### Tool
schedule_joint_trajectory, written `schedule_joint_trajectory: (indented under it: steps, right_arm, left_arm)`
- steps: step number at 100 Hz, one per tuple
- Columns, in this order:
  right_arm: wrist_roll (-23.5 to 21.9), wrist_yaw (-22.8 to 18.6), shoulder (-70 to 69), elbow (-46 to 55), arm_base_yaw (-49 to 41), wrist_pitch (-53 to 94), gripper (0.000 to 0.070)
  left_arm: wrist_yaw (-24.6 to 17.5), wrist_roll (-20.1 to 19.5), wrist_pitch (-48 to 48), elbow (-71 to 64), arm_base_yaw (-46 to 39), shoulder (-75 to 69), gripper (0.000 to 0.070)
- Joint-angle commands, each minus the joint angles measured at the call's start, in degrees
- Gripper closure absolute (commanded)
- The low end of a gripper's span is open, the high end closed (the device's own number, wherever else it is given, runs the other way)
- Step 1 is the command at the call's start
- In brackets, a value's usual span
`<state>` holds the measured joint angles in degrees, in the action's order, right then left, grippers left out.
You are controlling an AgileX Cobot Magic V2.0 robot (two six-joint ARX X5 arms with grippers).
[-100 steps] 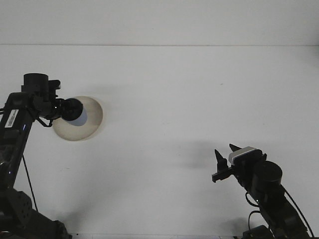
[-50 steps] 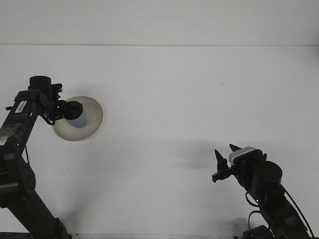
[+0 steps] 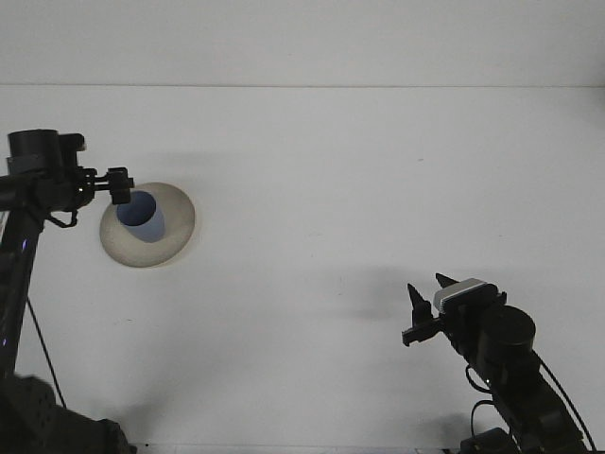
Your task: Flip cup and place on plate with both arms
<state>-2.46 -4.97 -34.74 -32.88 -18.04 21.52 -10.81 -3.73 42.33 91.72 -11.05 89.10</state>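
While the blue cup [image 3: 142, 216] sits upright on the beige plate [image 3: 175, 236], open end up w/ its dark inside showing, neither arm holds anything. Cup stands near the plate's middle, its top toward the far-left rim in the view. Plate lies on the white table [image 3: 340, 189], left of centre, casting a soft shadow along its near-right edge.

Left gripper [image 3: 120, 185] hangs at the plate's upper-left edge, just beside the cup's rim and apart from it as far as the view shows; it grasps nothing. Its fingers look bunched into one dark block, so can't tell if they're parted or closed. Left arm comes in from the left frame edge, w/ cables trailing down along it.

Right gripper [image 3: 427, 305] is well apart from cup and plate, low at the right side of the table. Its two dark fingers are spread w/ a clear gap between them, empty, pointing up-left. A grey-white camera block sits just behind them on the wrist.
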Motion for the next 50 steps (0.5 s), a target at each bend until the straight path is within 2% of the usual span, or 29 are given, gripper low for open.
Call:
schedule_joint_trajectory:
  steps: [1,18,22,27,35,42,48,50]
  right_arm:
    - [-0.55,1.16,-0.2,-0.37,-0.2,-0.57,0.0331]
    - [-0.83,3.82,0.55,-0.35,1.18,-1.44,0.0331]
    - [-0.83,4.0,1.18,-0.31,1.81,-1.86,0.0331]
    - [-0.83,4.0,2.29,-0.2,2.8,-2.21,0.0331]
    - [-0.81,3.98,4.5,0.15,4.63,-2.54,0.0351]
    - [-0.83,3.93,6.71,1.05,6.38,-3.04,0.0447]
    - [-0.81,3.91,8.85,2.32,7.8,-4.02,0.0633]
    - [-0.83,3.91,9.57,2.82,8.24,-4.59,0.07]
  left_arm:
    - [-0.24,-0.07,0.02,1.22,-0.24,-3.63,0.02]
    - [-1.03,-0.09,3.45,1.07,-0.17,-16.15,0.0219]
    - [-2.19,-0.07,4.24,0.57,-0.04,-18.91,0.0266]
    - [-3.82,-0.13,3.98,-1.33,0.22,-22.91,0.036]
    - [-4.13,-0.2,1.09,-7.48,0.81,-29.38,0.0498]
    - [-4.09,-0.7,-3.48,-16.0,0.94,-35.63,0.0598]
    - [-4.04,-1.01,-8.98,-24.94,0.94,-41.24,0.0688]
    - [-4.04,-1.18,-11.13,-28.17,0.94,-43.21,0.0693]
